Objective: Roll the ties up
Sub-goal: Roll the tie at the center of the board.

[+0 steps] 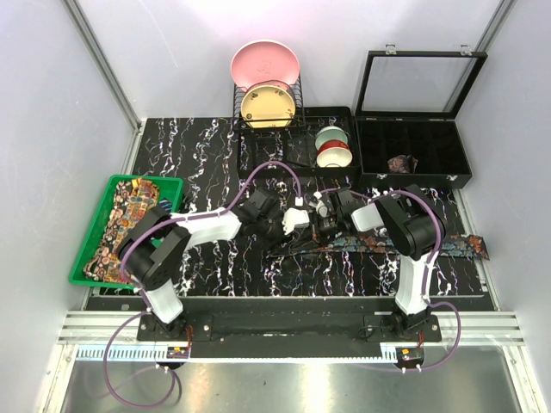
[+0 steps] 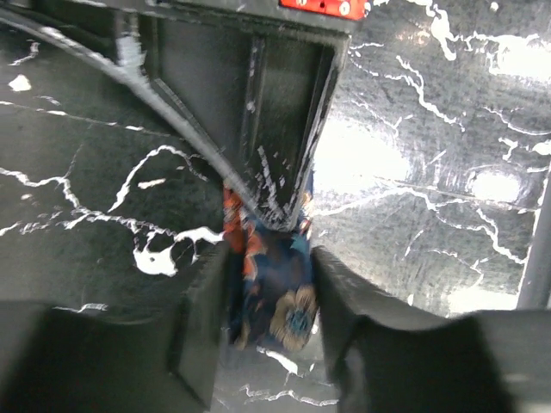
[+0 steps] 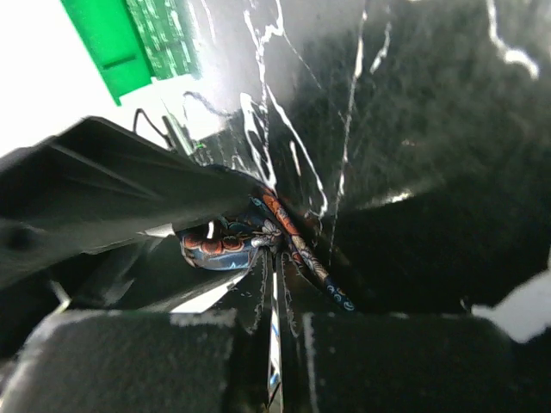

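The dark blue tie lies across the table, from the middle to the right. The left gripper has its jaws half wide around the tie's end; the right gripper has them closed. With so loose a hold, the end could slip out and unfold. The right jaws pinch cloth; from above, both grippers hide any coil.
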